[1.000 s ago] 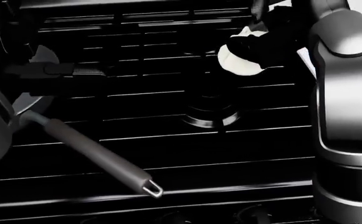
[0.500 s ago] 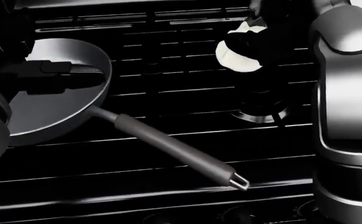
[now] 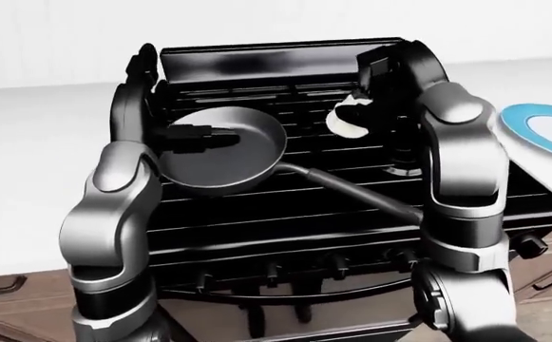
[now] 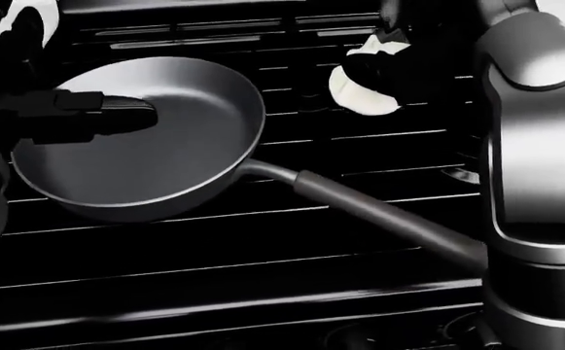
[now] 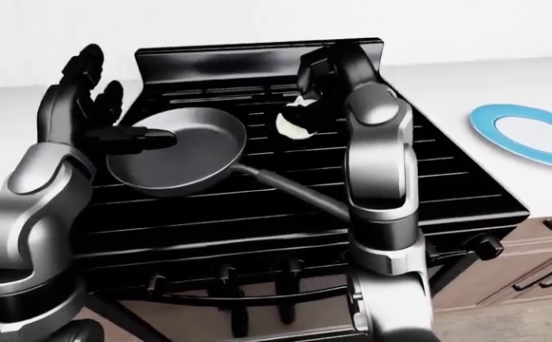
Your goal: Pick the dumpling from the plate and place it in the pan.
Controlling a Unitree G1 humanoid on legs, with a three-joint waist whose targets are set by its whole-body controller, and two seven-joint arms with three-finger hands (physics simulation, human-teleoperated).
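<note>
A white dumpling hangs above the black stove grate, with my right hand shut on its top. It is to the right of the pan and just outside the rim. The grey frying pan sits on the stove's left burners, its long handle pointing to the lower right. Over the pan's left rim my left hand is open, with one finger reaching across the pan's inside. At the right edge of the eye views the blue-rimmed plate lies on the counter with nothing on it.
The black stove has a raised panel along its top edge and knobs along its bottom edge. White counter runs on both sides. Brown drawers show at the lower right.
The head view has shifted: the pan slid in from the left until it shows whole, so the camera moved. My right hand keeps the dumpling at about the same spot in the view.
</note>
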